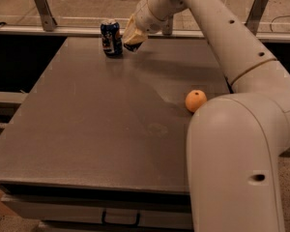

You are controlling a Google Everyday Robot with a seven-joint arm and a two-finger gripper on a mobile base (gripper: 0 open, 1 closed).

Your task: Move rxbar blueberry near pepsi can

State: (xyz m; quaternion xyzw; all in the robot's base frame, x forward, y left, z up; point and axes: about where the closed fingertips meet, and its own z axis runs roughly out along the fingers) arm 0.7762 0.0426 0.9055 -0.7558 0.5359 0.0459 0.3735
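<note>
Nearly done, I judge: the gripper [133, 42] hangs low over the far edge of the worktop [96, 129], opening to release the rxbar blueberry [134, 47], just beside the pepsi can [111, 37] toward the far left corner. Finishing the release remains.

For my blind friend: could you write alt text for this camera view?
A robot's gripper, an rxbar blueberry wrapper at its tip, reaches beside an upright pepsi can at the far edge of the table. An orange sits nearer, at right.
</note>
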